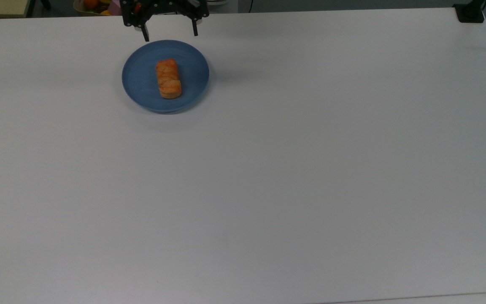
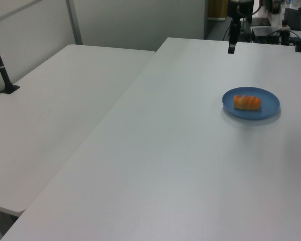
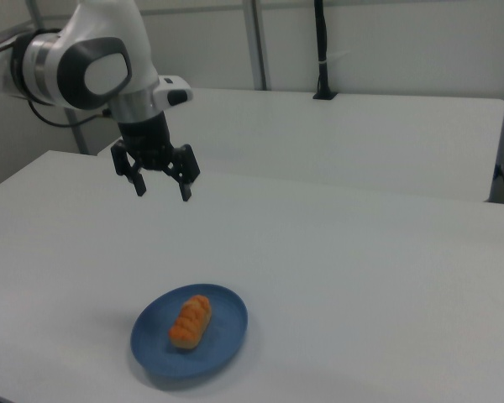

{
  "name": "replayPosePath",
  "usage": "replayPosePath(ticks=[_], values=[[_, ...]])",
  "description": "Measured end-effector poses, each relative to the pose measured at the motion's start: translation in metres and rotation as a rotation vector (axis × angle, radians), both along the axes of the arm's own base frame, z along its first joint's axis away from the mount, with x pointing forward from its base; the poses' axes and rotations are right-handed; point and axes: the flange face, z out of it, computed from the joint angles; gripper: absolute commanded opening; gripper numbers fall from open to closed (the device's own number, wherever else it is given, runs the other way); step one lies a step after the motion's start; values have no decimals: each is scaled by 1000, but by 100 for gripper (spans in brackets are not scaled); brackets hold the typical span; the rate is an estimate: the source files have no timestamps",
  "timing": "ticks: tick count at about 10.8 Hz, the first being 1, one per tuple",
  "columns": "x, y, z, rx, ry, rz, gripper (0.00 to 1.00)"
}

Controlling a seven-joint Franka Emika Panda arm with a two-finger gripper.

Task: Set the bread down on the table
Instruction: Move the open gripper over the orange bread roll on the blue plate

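The bread (image 1: 168, 78) (image 2: 247, 102) (image 3: 190, 321), a small golden-orange ridged loaf, lies in the middle of a round blue plate (image 1: 139, 80) (image 2: 271, 100) (image 3: 227, 332). The plate rests on the white table (image 1: 268, 169) (image 2: 190, 150) (image 3: 361, 277). My gripper (image 1: 170, 35) (image 2: 231, 49) (image 3: 162, 190) hangs open in the air, fingers pointing down, with nothing between them. In the top view it sits just past the plate's far rim. In the right view it is well above the plate and apart from the bread.
A second white table (image 2: 50, 110) (image 3: 353, 134) adjoins this one. A black post on a clamp base (image 2: 2, 70) (image 3: 322, 50) stands on it. A bin of coloured items (image 1: 99, 5) sits beyond the top view's upper edge. A black mount (image 1: 470, 12) occupies the top view's upper right corner.
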Motion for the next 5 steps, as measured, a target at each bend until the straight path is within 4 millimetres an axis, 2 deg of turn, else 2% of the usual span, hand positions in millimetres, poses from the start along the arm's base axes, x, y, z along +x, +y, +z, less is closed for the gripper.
replayPosePath(ticks=[3,5], values=[[-9,-26,-37,-19,77,-36,100],[-16,-35,-68,-31,143,-34,100]])
